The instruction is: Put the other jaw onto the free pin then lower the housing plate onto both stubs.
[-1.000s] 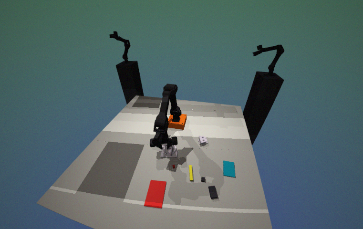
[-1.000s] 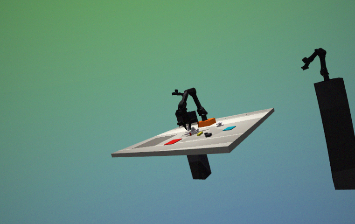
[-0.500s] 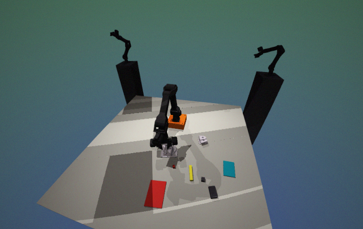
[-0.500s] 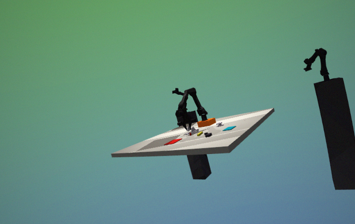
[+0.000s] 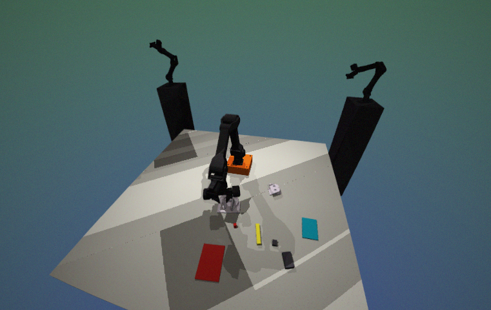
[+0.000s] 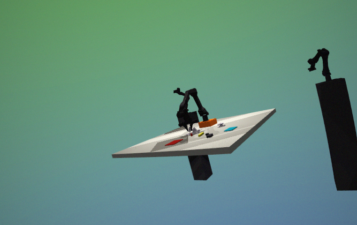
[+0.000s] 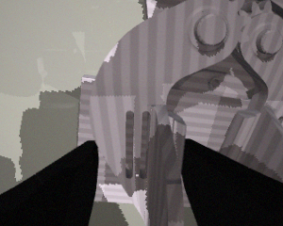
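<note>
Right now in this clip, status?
Hand shut on one geared jaw. Second geared jaw alongside; mesh unconfirmed. Housing plate off to the side, not fitted. No obstruction evident at the jaws.
</note>
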